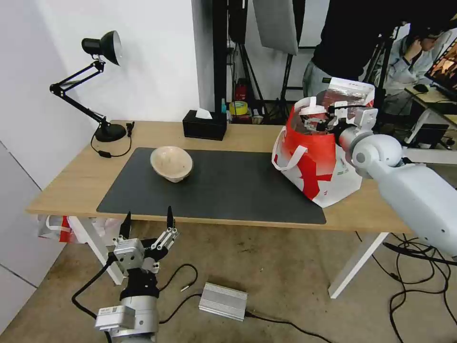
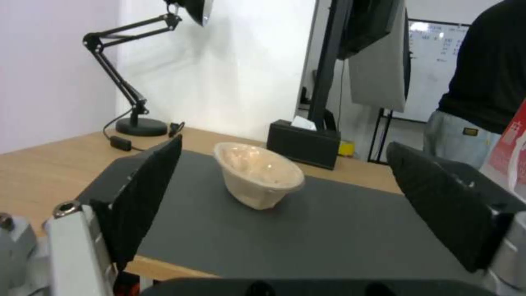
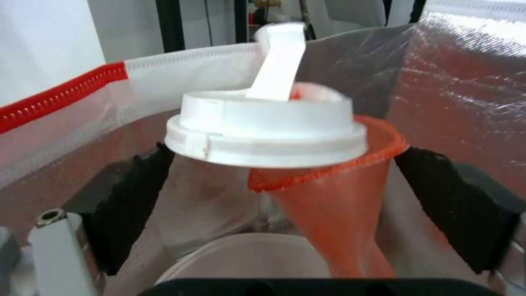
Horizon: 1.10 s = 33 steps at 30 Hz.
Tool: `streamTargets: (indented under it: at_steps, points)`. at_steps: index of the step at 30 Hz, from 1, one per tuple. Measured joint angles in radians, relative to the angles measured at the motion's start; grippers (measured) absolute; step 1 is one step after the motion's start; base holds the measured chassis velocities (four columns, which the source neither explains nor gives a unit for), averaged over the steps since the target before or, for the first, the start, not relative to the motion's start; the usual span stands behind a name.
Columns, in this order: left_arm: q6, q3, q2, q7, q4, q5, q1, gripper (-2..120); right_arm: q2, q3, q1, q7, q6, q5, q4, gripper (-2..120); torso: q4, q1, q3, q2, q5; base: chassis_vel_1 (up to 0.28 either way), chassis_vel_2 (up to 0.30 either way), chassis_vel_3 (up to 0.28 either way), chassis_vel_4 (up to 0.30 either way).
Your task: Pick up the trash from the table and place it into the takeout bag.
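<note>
Head view: we see our right gripper (image 1: 328, 120) reaching into the mouth of the takeout bag (image 1: 316, 162), and our left gripper (image 1: 147, 224) held up in front of the near edge of the table (image 1: 62, 190), fingers spread wide and holding nothing.

Right wrist view: the red cup (image 3: 334, 197) with its white lid (image 3: 263, 131) sits tilted between the black pads (image 3: 137, 193). They no longer pinch it; there seems to be a little room at each side.

Cup handling: we judge it light and thin-walled, easily crushed, with a lid already skewed off the rim that could pop loose. We would hold the body below the rim, gently.

Inside the bag: a white rounded rim (image 3: 246, 255) shows beneath the cup, likely a bowl already dropped in.

Beige bowl: it (image 1: 171, 163) stands upright on the dark grey mat (image 1: 228, 190), well apart from the bag; in the left wrist view its opening faces up.

Bowl handling: we take it for light, stiff pulp or plastic, likely to rock or skid. The upper rim edge looks the best place to pinch, one finger inside and one outside.

Bag: soft-sided with foil lining and a loose white strap (image 1: 290, 159); its walls may fold inward.

Surface: light wood, flat; the mat looks matt and grippy.

Room: a black desk lamp (image 1: 95, 85) and black tissue box (image 1: 204, 125) stand at the far edge; a person stands behind the bag.
</note>
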<state>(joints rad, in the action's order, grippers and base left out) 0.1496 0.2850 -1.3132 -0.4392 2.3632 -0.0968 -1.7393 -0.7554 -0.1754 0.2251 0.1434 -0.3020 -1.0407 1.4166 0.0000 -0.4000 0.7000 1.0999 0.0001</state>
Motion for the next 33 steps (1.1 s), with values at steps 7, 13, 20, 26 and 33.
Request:
streamTargets:
  at_steps: [7, 13, 20, 26, 33]
  points:
    - [0.0, 0.002, 0.002, -0.001, 0.006, 0.0, -0.003, 100, 0.017, 0.016, 0.003, 0.004, -0.002, 0.001, 0.02, 100, 0.0, 0.0, 0.0, 0.0, 0.0, 0.0, 0.0, 0.0, 0.0]
    - [0.0, 0.007, 0.004, -0.002, 0.013, -0.002, -0.007, 100, 0.032, 0.019, -0.002, 0.004, -0.009, 0.002, 0.031, 100, 0.0, 0.0, 0.0, 0.0, -0.0001, 0.0, 0.0, 0.0, 0.0]
    - [0.0, 0.015, 0.009, -0.005, 0.02, -0.005, -0.009, 100, 0.046, 0.019, -0.009, 0.006, -0.045, 0.004, 0.049, 100, 0.0, 0.0, 0.0, 0.0, 0.0, 0.0, 0.0, 0.0, 0.0]
    - [0.0, 0.014, 0.008, -0.005, 0.022, -0.005, -0.009, 100, 0.057, 0.017, -0.01, 0.005, -0.085, 0.018, 0.058, 100, 0.0, 0.0, 0.0, 0.0, 0.0, 0.0, 0.0, 0.0, 0.0]
    - [0.0, 0.015, 0.009, -0.006, 0.024, -0.005, -0.01, 100, 0.062, 0.012, -0.015, -0.015, -0.146, 0.046, 0.058, 100, 0.0, 0.0, 0.0, 0.0, 0.0, 0.0, 0.0, 0.0, 0.0]
